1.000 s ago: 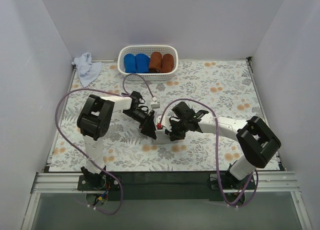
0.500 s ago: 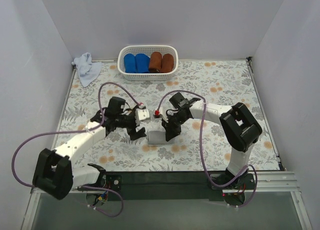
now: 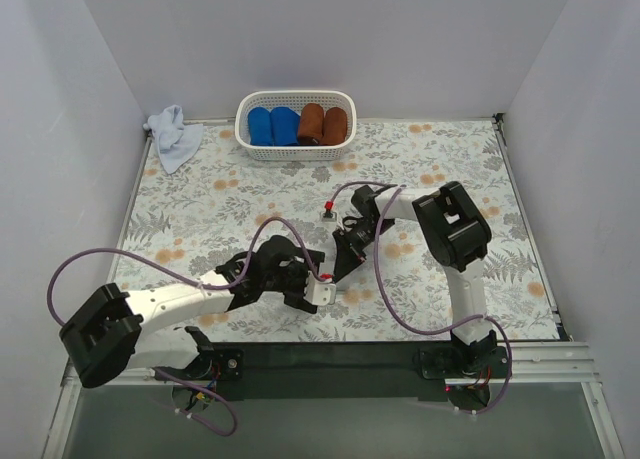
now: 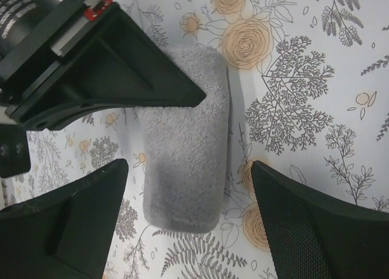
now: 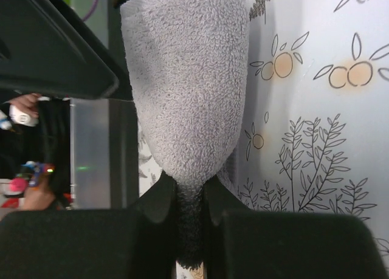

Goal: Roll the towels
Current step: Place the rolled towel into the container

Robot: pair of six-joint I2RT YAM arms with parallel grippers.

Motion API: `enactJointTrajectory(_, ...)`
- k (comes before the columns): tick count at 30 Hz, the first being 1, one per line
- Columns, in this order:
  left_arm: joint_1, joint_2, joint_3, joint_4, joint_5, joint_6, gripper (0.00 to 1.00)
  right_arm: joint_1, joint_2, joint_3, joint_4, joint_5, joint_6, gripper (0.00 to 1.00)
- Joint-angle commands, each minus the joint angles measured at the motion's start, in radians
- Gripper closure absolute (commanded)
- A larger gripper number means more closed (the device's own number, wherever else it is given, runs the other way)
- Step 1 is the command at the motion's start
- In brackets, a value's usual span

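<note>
Near the table's (image 3: 450, 179) front edge, the rolled grey towel (image 4: 185, 139) lies between the fingers of the wide-open left gripper (image 4: 189, 169); the right gripper (image 5: 189, 197) pinches one end. Risk: lifting by that end may let the roll unwind.

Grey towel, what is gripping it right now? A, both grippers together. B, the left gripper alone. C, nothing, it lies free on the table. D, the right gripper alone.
D: in the right wrist view the right gripper is pinched shut on one end of the grey towel, while the left gripper stands open with a finger on either side of the roll, not closed on it.
</note>
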Motion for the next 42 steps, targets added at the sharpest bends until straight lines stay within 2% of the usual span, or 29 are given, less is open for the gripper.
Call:
enactJointTrajectory(1,-0.037,0.055,-0.017,0.133,-0.077,0.064,0.22,0.0,0.081,0.016,-0.117,0.006,-0.07,0.99)
enactJointTrajectory(6,-0.051,0.169,-0.007,0.159,-0.088,0.091,0.25,-0.003,0.133,0.05,-0.19,-0.074,-0.12,0.99)
enactJointTrajectory(13,-0.051,0.228,-0.012,0.177,-0.07,0.119,0.43,-0.002,0.138,0.06,-0.249,-0.117,-0.189,0.99)
enactJointTrajectory(14,-0.051,0.233,-0.007,0.159,-0.05,0.107,0.5,-0.002,0.138,0.063,-0.284,-0.123,-0.208,0.99)
enactJointTrajectory(16,-0.051,0.253,0.008,0.13,-0.028,0.087,0.56,-0.002,0.139,0.08,-0.338,-0.142,-0.257,0.99)
enactJointTrajectory(21,-0.05,0.287,0.121,-0.053,-0.021,-0.017,0.81,-0.006,0.092,0.096,-0.365,-0.133,-0.257,0.99)
enactJointTrajectory(23,-0.05,0.267,0.161,-0.118,-0.019,-0.048,0.86,-0.019,0.071,0.108,-0.362,-0.134,-0.219,0.81)
enactJointTrajectory(25,-0.051,0.244,0.184,-0.162,-0.022,-0.102,0.95,-0.049,0.031,0.123,-0.358,-0.126,-0.193,0.6)
enactJointTrajectory(28,-0.047,0.19,0.227,-0.257,-0.012,-0.174,1.0,-0.109,-0.026,0.165,-0.36,-0.1,-0.14,0.38)
enactJointTrajectory(31,-0.016,0.141,0.26,-0.301,0.024,-0.238,1.0,-0.18,-0.057,0.221,-0.365,-0.05,-0.101,0.28)
enactJointTrajectory(35,0.091,0.159,0.37,-0.369,0.102,-0.302,1.0,-0.285,-0.057,0.325,-0.371,0.007,-0.048,0.22)
enactJointTrajectory(38,0.249,0.259,0.531,-0.428,0.217,-0.372,1.0,-0.373,-0.057,0.413,-0.378,0.013,-0.004,0.18)
enactJointTrajectory(39,0.331,0.294,0.581,-0.447,0.244,-0.425,1.0,-0.406,-0.063,0.427,-0.378,0.019,0.004,0.17)
enactJointTrajectory(40,0.37,0.383,0.644,-0.48,0.269,-0.447,1.0,-0.422,-0.068,0.448,-0.378,0.021,0.018,0.08)
enactJointTrajectory(42,0.474,0.466,0.825,-0.495,0.306,-0.528,1.0,-0.454,-0.087,0.453,-0.38,0.03,0.024,0.02)
